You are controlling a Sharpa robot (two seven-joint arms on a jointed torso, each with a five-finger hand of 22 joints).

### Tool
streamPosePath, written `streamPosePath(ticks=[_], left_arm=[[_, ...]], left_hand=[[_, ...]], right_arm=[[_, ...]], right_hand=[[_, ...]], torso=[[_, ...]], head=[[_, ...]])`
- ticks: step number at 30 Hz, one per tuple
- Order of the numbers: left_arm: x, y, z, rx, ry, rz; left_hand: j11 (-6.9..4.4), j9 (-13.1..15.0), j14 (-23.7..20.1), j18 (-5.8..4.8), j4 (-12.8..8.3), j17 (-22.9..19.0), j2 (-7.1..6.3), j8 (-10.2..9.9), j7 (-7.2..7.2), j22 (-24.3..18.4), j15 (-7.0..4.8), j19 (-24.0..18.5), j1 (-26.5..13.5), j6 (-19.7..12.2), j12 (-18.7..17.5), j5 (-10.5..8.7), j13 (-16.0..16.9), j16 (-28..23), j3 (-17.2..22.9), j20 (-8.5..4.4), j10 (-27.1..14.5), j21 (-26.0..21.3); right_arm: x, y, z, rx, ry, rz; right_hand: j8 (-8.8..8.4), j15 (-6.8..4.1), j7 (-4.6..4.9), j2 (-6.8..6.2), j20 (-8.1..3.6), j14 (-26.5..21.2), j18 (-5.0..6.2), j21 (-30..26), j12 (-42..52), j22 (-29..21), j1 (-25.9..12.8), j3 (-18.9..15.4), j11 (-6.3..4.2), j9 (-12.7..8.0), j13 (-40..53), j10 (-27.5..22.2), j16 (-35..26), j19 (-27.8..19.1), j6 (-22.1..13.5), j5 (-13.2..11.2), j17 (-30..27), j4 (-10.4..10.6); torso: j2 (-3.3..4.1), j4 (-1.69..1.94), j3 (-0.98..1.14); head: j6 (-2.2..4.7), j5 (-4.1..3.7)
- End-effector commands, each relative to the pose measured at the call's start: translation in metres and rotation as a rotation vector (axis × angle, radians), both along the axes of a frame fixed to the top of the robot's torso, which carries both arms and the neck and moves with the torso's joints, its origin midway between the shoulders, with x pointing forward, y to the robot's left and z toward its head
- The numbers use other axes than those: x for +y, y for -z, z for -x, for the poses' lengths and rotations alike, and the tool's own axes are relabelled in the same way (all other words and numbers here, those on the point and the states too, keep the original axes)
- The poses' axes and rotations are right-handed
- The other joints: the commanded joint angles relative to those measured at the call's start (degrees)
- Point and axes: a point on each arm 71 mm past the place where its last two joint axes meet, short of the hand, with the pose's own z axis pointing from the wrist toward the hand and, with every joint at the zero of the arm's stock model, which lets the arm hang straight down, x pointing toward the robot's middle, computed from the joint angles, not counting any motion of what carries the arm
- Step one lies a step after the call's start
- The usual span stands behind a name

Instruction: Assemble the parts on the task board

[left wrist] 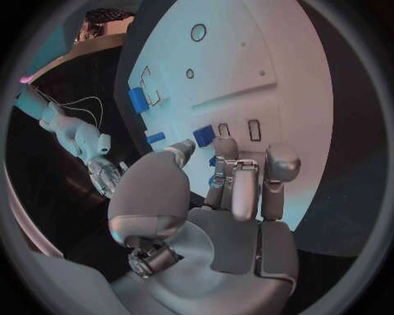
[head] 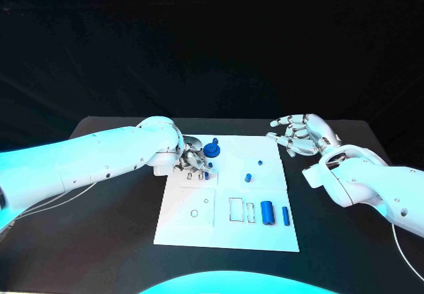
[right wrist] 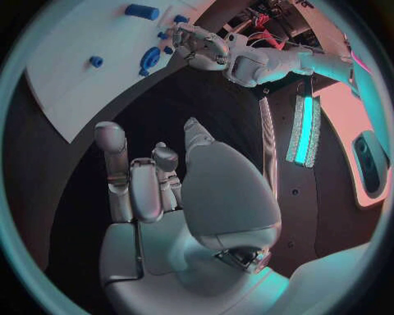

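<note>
Head view: left hand [head: 193, 160] over small parts [head: 207, 174]

The right hand [right wrist: 168, 197] rises over the black table [right wrist: 205, 98], its silver fingers [right wrist: 111, 164] loosely apart and holding nothing; beyond it lies a corner of the white task board [right wrist: 74, 85]; on the board sit small blue parts: a cylinder [right wrist: 141, 11], a round wheel-like piece [right wrist: 150, 59] and a small peg [right wrist: 96, 62] well apart from the wheel; the left hand [right wrist: 197, 46] reaches onto the board's edge, its fingers close beside the wheel-like piece; whether it grips anything cannot be told.
</note>
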Motion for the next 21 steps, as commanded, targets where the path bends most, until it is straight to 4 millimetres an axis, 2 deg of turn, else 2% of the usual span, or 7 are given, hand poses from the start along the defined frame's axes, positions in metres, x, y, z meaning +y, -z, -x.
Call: streamPosePath(ticks=[1, 7, 9, 12, 18, 21], left_arm=[[-0.0021, 0.0004, 0.0017, 0.026, 0.008, 0.014], [-0.0035, 0.0009, 0.0031, 0.051, 0.005, 0.042], [-0.0042, 0.0010, 0.0037, 0.058, 0.008, 0.048], [-0.0048, 0.0010, 0.0042, 0.064, 0.012, 0.054], [-0.0045, 0.0010, 0.0043, 0.066, 0.011, 0.058], [-0.0039, 0.0010, 0.0044, 0.067, 0.009, 0.061]], left_hand=[[0.03, 0.19, 0.66, -0.32, -0.02, 2.38, 0.34, -0.19, -0.12, 0.15, -0.14, -0.32, 1.34, -0.32, -0.07, -0.04, 0.13, -0.33, 0.91, 0.00, -0.19, 0.26], [-0.25, 0.89, 0.83, -0.36, -0.18, 2.67, 0.73, -0.51, -0.42, 0.53, -0.37, -0.21, 5.23, -0.05, 0.22, -0.13, 0.49, -0.18, 4.19, -0.10, 0.18, 0.49], [-0.46, 1.22, 0.88, -0.36, -0.74, 2.72, 0.80, -0.67, -0.63, 0.66, -0.57, -0.19, 7.96, -0.07, 0.22, -0.27, 0.56, -0.16, 6.62, -0.21, 0.27, 0.57], [-0.53, 1.72, 0.92, -0.39, -0.76, 2.78, 0.13, -0.84, -0.70, 0.79, -0.61, -0.21, 9.97, 0.01, 0.15, -0.41, 0.52, -0.14, 9.47, -0.31, 0.46, 0.65], [-0.54, 1.89, 0.94, -0.40, -0.75, 2.80, 0.07, -0.90, -0.70, 0.87, -0.63, -0.20, 10.46, 0.03, 0.09, -0.48, 0.46, -0.13, 10.51, -0.33, 0.50, 0.69], [-0.56, 2.17, 0.98, -0.41, -0.91, 2.87, -0.06, -1.00, -0.72, 0.95, -0.65, -0.19, 11.16, -0.04, 0.00, -0.48, 0.39, -0.10, 12.25, -0.36, 0.60, 0.73]], right_arm=[[0.0016, 0.0009, 0.0003, 0.007, -0.014, 0.002], [0.0025, 0.0014, 0.0002, 0.011, -0.015, 0.003], [0.0027, 0.0016, 0.0001, 0.013, -0.015, 0.003], [0.0027, 0.0018, 0.0000, 0.015, -0.014, 0.004], [0.0026, 0.0017, -0.0001, 0.012, -0.009, 0.005], [0.0028, 0.0017, 0.0000, 0.012, -0.008, 0.005]], right_hand=[[0.21, -0.01, -0.03, 0.30, 0.19, -0.20, 0.61, -0.11, -0.10, 0.06, 0.49, -0.35, 0.00, -0.09, 0.23, -0.26, -0.32, -0.26, -0.41, 0.11, 0.09, -0.04], [0.21, -0.01, -0.03, 0.30, 0.19, -0.20, 0.61, -0.11, -0.10, 0.06, 0.49, -0.35, 0.00, -0.09, 0.23, -0.26, -0.32, -0.26, -0.41, 0.11, 0.09, -0.04], [0.24, -0.01, -0.04, 0.36, 0.19, -0.18, 0.63, -0.27, -0.09, -0.04, 0.47, -0.35, -0.01, -0.10, 0.21, -0.24, -0.34, -0.28, -0.41, 0.12, 0.10, -0.03], [0.24, -0.01, -0.04, 0.36, 0.19, -0.18, 0.63, -0.27, -0.09, -0.04, 0.47, -0.35, -0.01, -0.10, 0.21, -0.24, -0.34, -0.28, -0.41, 0.12, 0.10, -0.03], [0.25, -0.02, -0.04, 0.39, 0.19, -0.23, 0.69, -0.61, -0.30, -0.26, 0.44, -0.37, -0.01, -0.10, -0.07, -0.45, -0.47, -0.40, -0.40, 0.11, -0.10, -0.01], [0.26, -0.02, -0.04, 0.40, 0.19, -0.24, 0.71, -0.73, -0.34, -0.34, 0.43, -0.38, -0.01, -0.11, -0.13, -0.50, -0.51, -0.43, -0.40, 0.11, -0.14, -0.01]], torso=[[0.03, -0.02, -0.02], [0.01, 0.02, 0.00], [0.01, 0.02, 0.00], [0.02, -0.01, -0.01], [0.01, -0.01, 0.00], [0.00, 0.02, 0.01]], head=[[-0.09, -0.02], [-0.15, -0.04], [-0.19, -0.02], [-0.31, 0.02], [-0.22, 0.08], [-0.23, 0.06]])
